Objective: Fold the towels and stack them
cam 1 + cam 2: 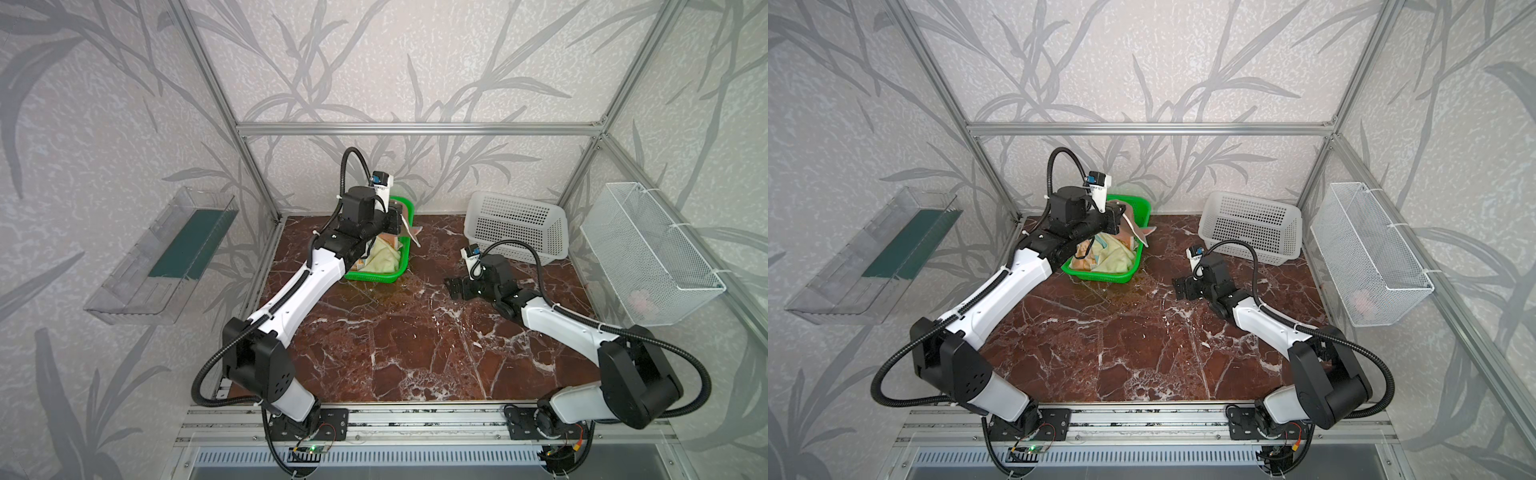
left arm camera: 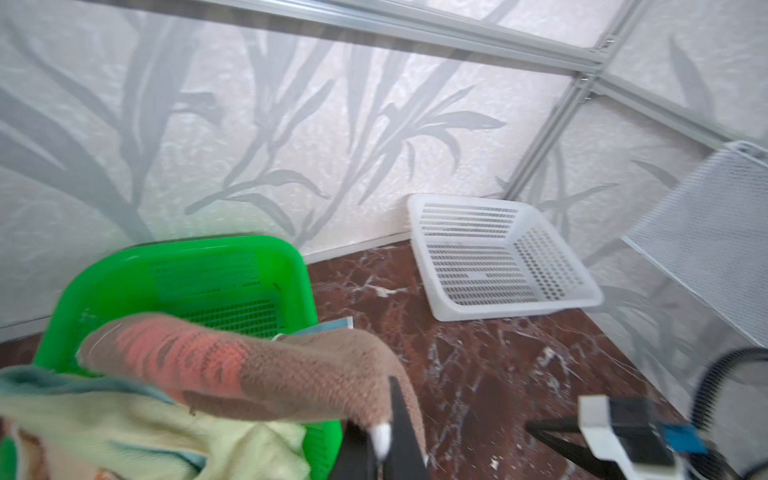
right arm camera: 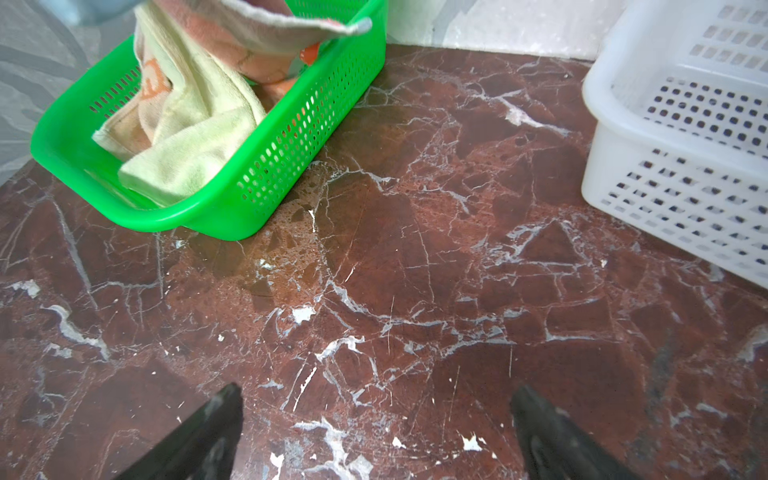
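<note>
**Top views:** In both top views we saw the left claw (image 1: 402,222) pinching a corner of the bear towel (image 1: 410,233), raised over the far end of the green basket (image 1: 374,277) at the back of the table (image 1: 395,340). The yellow towel (image 1: 384,259) lay crumpled inside that basket, and a top view showed the faces towel (image 1: 1084,259) bunched beside it. The right claw (image 1: 453,286) was spread and held nothing. It sat low over the table, near the white basket (image 1: 515,226) and well apart from the towels.

**Left wrist:** Here the bear towel (image 2: 249,365) stretched from the left claw (image 2: 392,432), pressed together on its brown edge, back across the green basket (image 2: 187,246). The yellow towel (image 2: 187,436) lay beneath it. The white basket (image 2: 498,257) stood against the back wall.

**Right wrist:** The right claw (image 3: 378,415) showed its jaws wide apart above the table (image 3: 415,249). The green basket (image 3: 166,216) held the yellow towel (image 3: 195,137) and the faces towel (image 3: 151,81). The bear towel (image 3: 257,25) rose above them. The white basket (image 3: 685,166) stood well apart from the green one.
</note>
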Motion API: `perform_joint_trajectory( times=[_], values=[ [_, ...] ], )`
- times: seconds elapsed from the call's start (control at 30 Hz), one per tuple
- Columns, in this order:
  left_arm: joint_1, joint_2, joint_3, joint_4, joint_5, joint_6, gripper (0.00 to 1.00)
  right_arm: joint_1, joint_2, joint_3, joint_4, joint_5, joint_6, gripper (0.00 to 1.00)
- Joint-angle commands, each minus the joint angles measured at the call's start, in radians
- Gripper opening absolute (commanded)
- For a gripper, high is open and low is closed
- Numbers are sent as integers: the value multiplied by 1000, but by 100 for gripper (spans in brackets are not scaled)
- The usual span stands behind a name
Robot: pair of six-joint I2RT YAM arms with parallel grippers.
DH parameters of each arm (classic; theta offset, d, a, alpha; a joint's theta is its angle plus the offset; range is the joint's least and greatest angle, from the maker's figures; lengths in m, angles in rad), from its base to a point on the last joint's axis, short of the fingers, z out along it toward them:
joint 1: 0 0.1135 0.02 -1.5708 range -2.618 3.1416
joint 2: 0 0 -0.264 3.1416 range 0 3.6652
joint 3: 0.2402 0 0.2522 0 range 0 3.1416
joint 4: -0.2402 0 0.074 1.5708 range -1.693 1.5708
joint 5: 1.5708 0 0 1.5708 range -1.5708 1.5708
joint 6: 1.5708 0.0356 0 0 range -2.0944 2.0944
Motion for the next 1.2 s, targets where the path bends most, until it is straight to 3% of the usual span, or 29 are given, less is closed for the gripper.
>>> perform_joint_trajectory(
  times=[0.0, 0.2, 0.4, 0.53, 0.6, 0.7, 0.8, 0.83, 0.87, 1.03, 1.17],
  values=[
    [-54, -32, -23, -4, 134, 15, 0, 18, -70, -43, 89, -33, -22, 99],
    [-144, -44, -17, -22, 224, -5, 0, 61, -166, -72, 146, -56, -98, 99],
    [-228, -7, -3, -10, 317, -42, 0, 65, -237, -77, 182, -114, -94, 99],
    [-269, 43, -3, -9, 320, -49, 0, 66, -269, -97, 172, -40, -52, 99],
    [-273, 78, -7, -6, 317, -64, 0, 65, -288, -121, 163, 4, -51, 85],
    [-274, 143, -7, 5, 316, -89, 0, 66, -312, -158, 156, 58, -48, 48],
    [-275, 226, 18, 9, 335, -112, 0, 66, -324, -192, 150, 116, -44, 0],
    [-273, 255, 32, 4, 340, -114, 0, 66, -325, -201, 146, 146, -37, 0],
    [-273, 279, 46, -9, 337, -114, 7, 66, -325, -210, 141, 172, -38, 0],
    [-260, 398, 128, -101, 210, -109, 59, 65, -324, -241, 105, 235, -52, 0],
    [-229, 460, 158, -113, 102, -138, 73, 65, -321, -282, 109, 302, -43, 0]
  ],
)
